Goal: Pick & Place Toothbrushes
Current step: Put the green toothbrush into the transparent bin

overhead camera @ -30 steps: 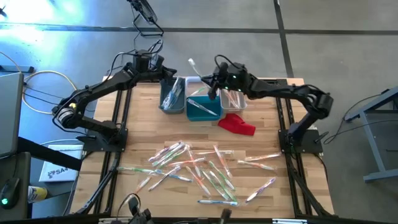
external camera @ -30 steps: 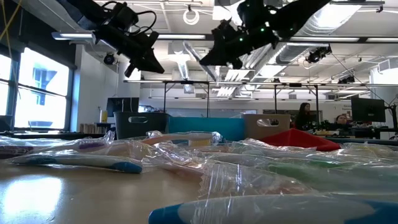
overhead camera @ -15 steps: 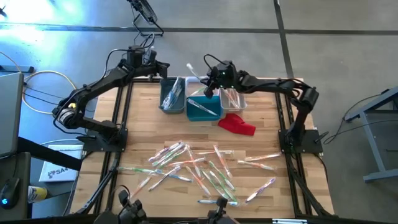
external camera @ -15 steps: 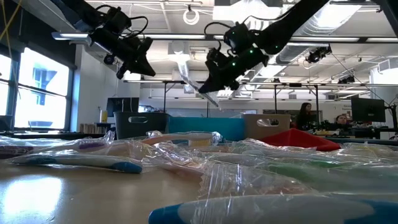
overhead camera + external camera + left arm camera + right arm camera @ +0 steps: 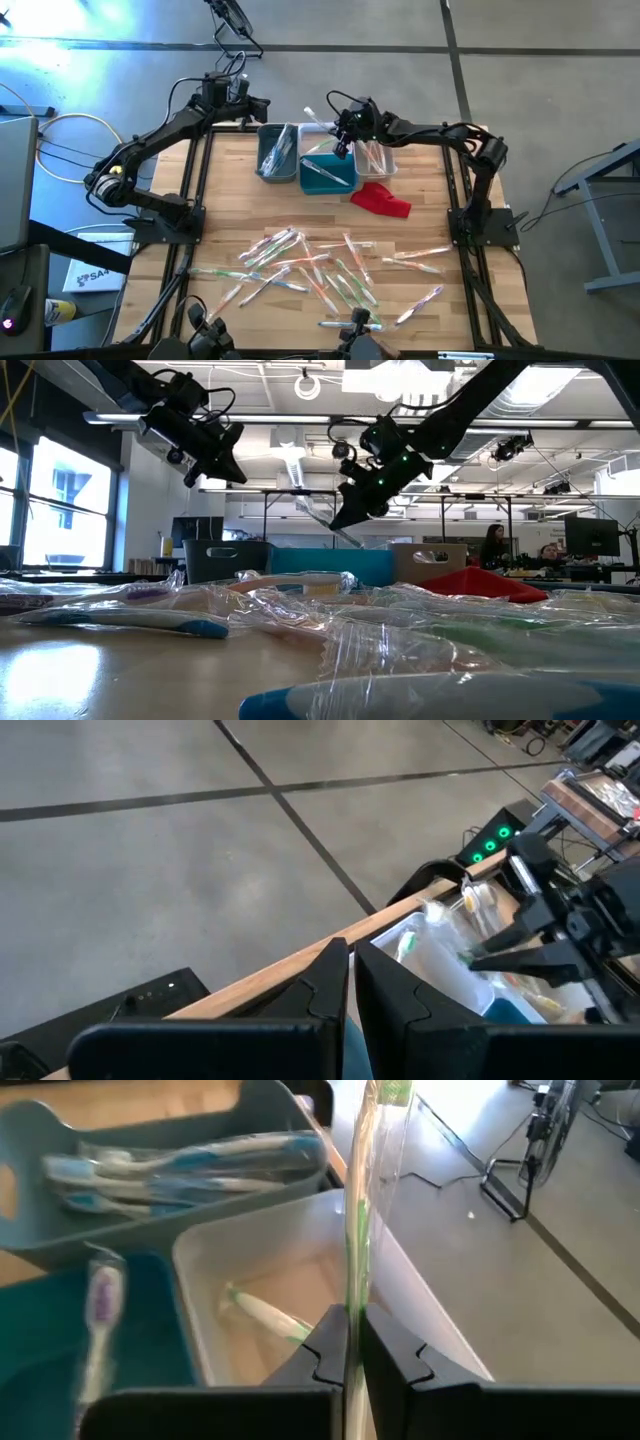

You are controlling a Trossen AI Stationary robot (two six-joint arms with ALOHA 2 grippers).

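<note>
My right gripper (image 5: 343, 137) (image 5: 347, 1342) is shut on a green toothbrush (image 5: 362, 1190) in a clear wrapper, above the white bin (image 5: 300, 1250) at the table's far edge. That bin holds one green toothbrush (image 5: 262, 1316). Beside it are a grey bin (image 5: 277, 152) with blue toothbrushes and a teal bin (image 5: 326, 174) with a purple one. Many wrapped toothbrushes (image 5: 325, 272) lie loose on the near half of the table. My left gripper (image 5: 261, 104) (image 5: 351, 975) is shut on nothing, raised beyond the grey bin's far left corner. My right gripper pinches the wrapped toothbrush between its two fingers near one end (image 5: 350, 1318). The fingers slant down toward the table's far side. The toothbrush runs on past the fingertips, roughly along them, out over the white bin's far rim (image 5: 316, 110). It is lifted clear of everything.
A red cloth (image 5: 381, 199) lies on the wood just near the bins' right end. A fourth bin (image 5: 376, 158) with orange toothbrushes stands right of the teal one. The table's far edge (image 5: 300, 960) drops to bare floor.
My right gripper has sunk toward the bins with the toothbrush and tipped more steeply, so the toothbrush now stands lower over the white bin. My left gripper has swung a little toward the table's far left, away from the bins, still shut.
</note>
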